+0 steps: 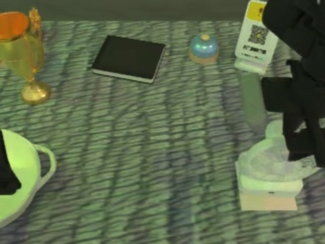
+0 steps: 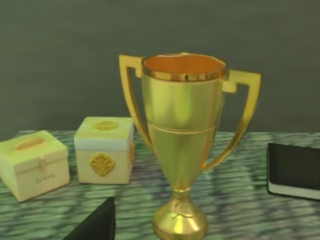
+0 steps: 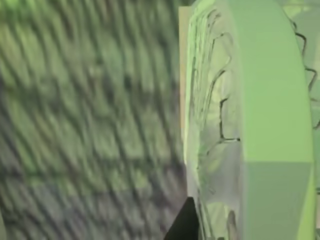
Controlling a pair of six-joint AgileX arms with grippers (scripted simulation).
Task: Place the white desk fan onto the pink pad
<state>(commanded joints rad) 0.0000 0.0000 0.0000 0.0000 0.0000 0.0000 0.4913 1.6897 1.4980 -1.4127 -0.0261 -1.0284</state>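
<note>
Spread across the patterned table [image 1: 152, 152]: clutter along the far edge, working space at the right. Parked at the top view's left edge, over a pale green handled pot [image 1: 20, 173], the left arm, its gripper barely in frame and impossible to read as wide or narrow. Reaching down at the right side, the right arm, dark and bulky, with the right gripper [image 1: 299, 152] at the rear of the white desk fan [image 1: 269, 168]; apparently clasping the fan behind its head, though fingers hidden by the arm, so cannot tell for certain. Standing on the pink pad [image 1: 269, 202], the fan's base, with only a pale strip of pad showing at the near edge; probably held from behind to keep the fan upright while settling. Well apart on the far side: a black notebook [image 1: 129, 57], a gold trophy [image 1: 23, 56], a QR-code sign stand [image 1: 256, 38], a small blue bell [image 1: 204, 48]. Shown only by the left wrist view: two cream boxes [image 2: 104, 150] behind the trophy. Shown only by the right wrist view: the fan's grille and rim very close, filling the right part of the frame.
</note>
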